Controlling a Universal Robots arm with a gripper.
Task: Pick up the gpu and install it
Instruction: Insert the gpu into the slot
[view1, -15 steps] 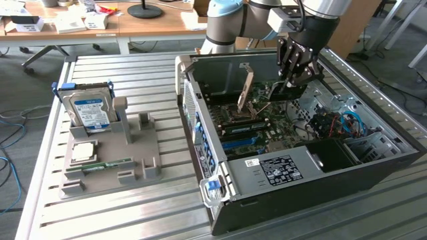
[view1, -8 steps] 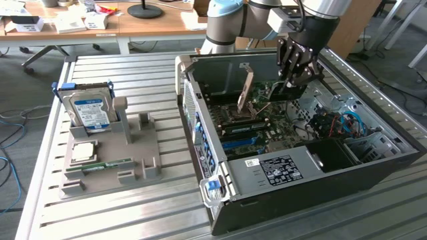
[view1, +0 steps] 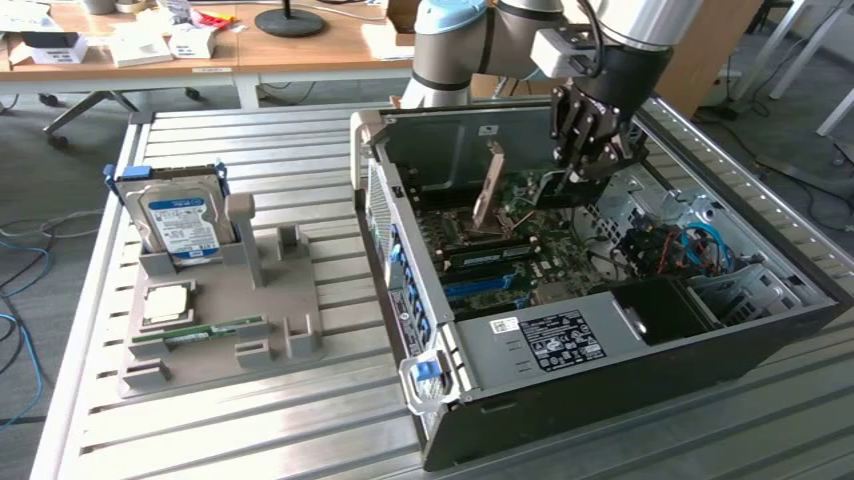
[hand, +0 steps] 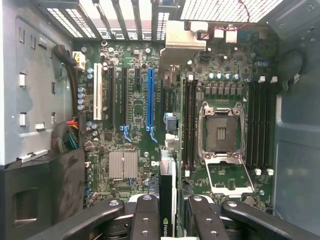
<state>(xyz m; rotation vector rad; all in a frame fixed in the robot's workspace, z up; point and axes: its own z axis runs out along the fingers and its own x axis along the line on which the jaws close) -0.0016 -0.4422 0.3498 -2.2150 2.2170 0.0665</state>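
Observation:
The gpu (hand: 168, 192) is a thin dark card seen edge-on in the wrist view. It runs from between my fingers to its tan bracket (hand: 182, 45), short of the case's rear slots. My gripper (hand: 170, 215) is shut on it. The card stands on edge over the motherboard (hand: 135, 125), just beside the long blue slot (hand: 149, 100). Whether its edge sits in a slot I cannot tell. In the exterior view my gripper (view1: 587, 172) reaches down into the open computer case (view1: 400, 250), and the gpu (view1: 493, 185) stands upright at the exterior view's left of it.
On the grey holder (view1: 267, 300) outside the case stand a silver hard drive (view1: 180, 225), a square processor chip (view1: 167, 300) and a narrow green memory stick (view1: 200, 330). Inside the case are the empty processor socket (hand: 220, 132), memory slots (hand: 260, 125) and a black drive cage (view1: 661, 310).

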